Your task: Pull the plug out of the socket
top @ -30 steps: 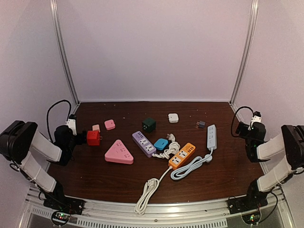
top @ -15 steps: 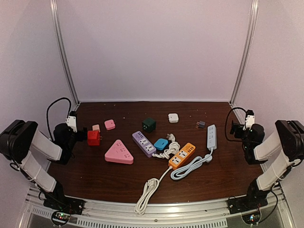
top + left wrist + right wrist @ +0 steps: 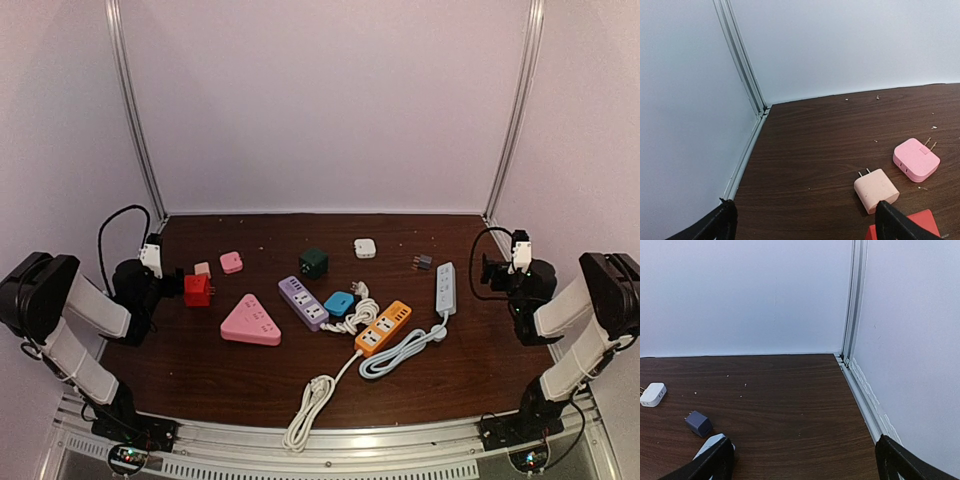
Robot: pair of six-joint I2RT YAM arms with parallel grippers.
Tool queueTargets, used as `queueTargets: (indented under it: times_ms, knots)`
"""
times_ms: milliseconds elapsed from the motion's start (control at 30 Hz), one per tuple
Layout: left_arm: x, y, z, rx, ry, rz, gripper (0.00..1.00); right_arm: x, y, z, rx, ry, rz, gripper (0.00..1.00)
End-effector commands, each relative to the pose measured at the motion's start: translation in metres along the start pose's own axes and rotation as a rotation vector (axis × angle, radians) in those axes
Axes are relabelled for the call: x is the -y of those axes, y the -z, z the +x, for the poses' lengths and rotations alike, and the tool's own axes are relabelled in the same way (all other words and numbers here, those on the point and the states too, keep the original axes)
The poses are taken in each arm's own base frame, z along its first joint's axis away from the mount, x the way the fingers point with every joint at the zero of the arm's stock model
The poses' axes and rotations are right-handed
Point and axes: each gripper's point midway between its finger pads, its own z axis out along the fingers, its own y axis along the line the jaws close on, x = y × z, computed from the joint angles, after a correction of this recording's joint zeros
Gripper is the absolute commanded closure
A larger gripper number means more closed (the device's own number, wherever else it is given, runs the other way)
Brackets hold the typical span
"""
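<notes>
A blue adapter beside a coiled white cord [image 3: 355, 316] lies against the right side of the purple power strip [image 3: 303, 302] at mid-table. I cannot tell whether it is seated in a socket. My left gripper [image 3: 172, 286] is open and empty at the far left, its fingers beside a red adapter [image 3: 197, 290]. In the left wrist view the gripper [image 3: 807, 225] is wide open, with the red adapter [image 3: 920, 226] at its right finger. My right gripper [image 3: 489, 270] is open and empty at the far right, also in its wrist view [image 3: 805, 465].
A pink triangular socket [image 3: 250, 322], an orange strip [image 3: 383, 327] and a grey-blue strip [image 3: 445, 288] lie around the middle. Loose adapters: pale pink [image 3: 876, 190], pink [image 3: 916, 159], dark green [image 3: 313, 263], white [image 3: 652, 394], blue-grey [image 3: 699, 423]. Side walls stand close to both arms.
My right gripper has swung left, away from the side wall and towards the table. My left gripper has barely moved and stays by the red adapter.
</notes>
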Motion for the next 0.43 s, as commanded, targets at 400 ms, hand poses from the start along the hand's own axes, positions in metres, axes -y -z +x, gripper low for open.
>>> queueTargets:
  times_ms: [400]
  knots:
    - [-0.0022,-0.0044,-0.0136,0.047,-0.005,-0.002,0.02,-0.0056,-0.0035,-0.0014,0.000,0.012,-0.023,0.00]
